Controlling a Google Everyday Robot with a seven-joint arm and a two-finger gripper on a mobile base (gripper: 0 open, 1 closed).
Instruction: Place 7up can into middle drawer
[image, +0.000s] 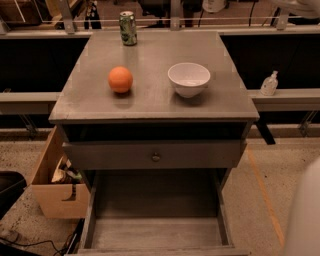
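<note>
Sight of the hand is cut off by the frame edge, so I cannot tell whether it is wide, narrow or holding anything; only white arm (300, 6) shows, in the top right corner and along the lower right edge. The 7up can is likewise out of view. The middle drawer (155, 232) stands pulled out low on the cabinet, floor bare, beneath a shut drawer front with 1 round knob (156, 156). On the grey bench (150, 106) sit 3 things, well apart: a darker green can (128, 28) upright at the far edge, an orange (120, 79) to the left and a white bowl (189, 79) to the right. A cardboard box (55, 200) stands on the floor just left of the cabinet.
</note>
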